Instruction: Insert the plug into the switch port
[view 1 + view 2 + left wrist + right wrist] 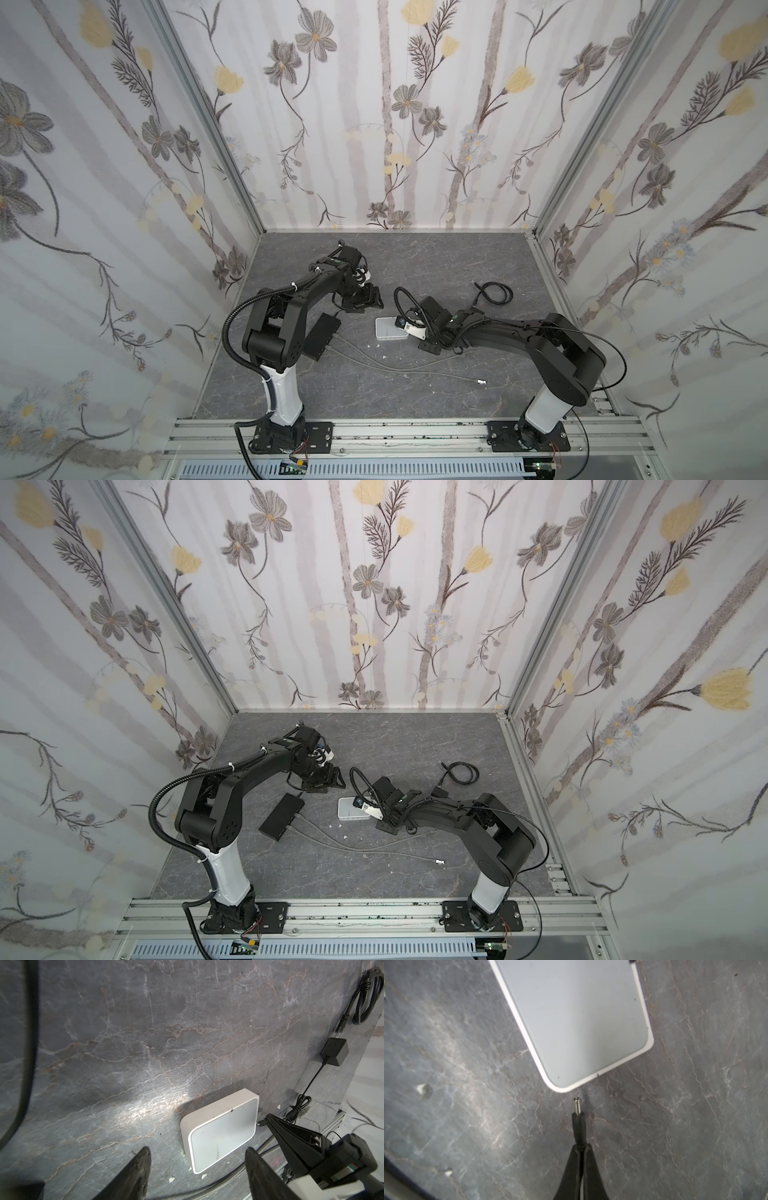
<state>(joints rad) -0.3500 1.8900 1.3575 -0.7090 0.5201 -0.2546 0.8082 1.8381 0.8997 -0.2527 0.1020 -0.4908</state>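
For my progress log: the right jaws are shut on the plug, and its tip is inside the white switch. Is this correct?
Not inside: in the right wrist view the plug tip sits short of the white switch, with table between. The right jaws are shut on it.

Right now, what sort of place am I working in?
Probably a robot test booth: floral wall panels in an aluminium frame, a marble-look tabletop, and the left arm and right arm bolted to a front rail.

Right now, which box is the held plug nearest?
The white box, just ahead of the plug in the right gripper; the black box lies apart by the left arm.
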